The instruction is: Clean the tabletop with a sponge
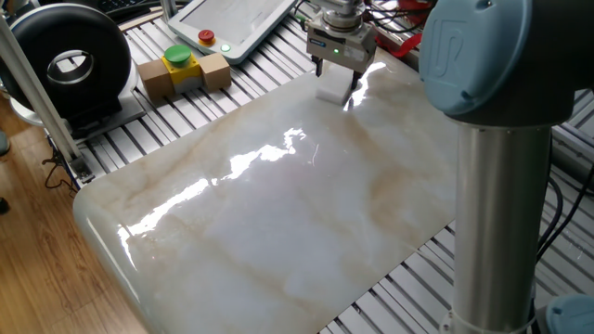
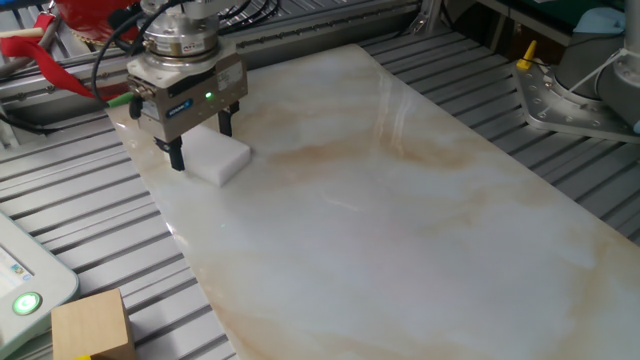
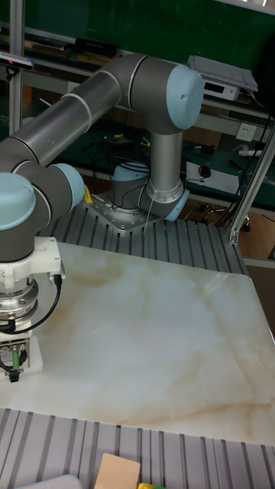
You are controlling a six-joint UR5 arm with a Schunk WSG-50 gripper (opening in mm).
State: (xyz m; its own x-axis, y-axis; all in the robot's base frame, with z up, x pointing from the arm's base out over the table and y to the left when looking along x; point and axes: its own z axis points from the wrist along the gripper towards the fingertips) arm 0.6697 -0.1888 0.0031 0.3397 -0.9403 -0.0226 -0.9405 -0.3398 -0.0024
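At upper left, the hand point(image 2: 199, 140) straddles the sponge point(image 2: 218, 157), fingers apart; it should descend squarely before clamping.

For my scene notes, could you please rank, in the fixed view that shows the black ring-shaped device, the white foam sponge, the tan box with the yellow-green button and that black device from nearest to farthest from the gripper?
1. White rectangular foam sponge: directly under the gripper, at the tabletop's far edge.
2. Tan cardboard box with yellow-green button: on the slatted frame, picture-left of the gripper.
3. Black ring-shaped device: far picture-left, beyond the box.
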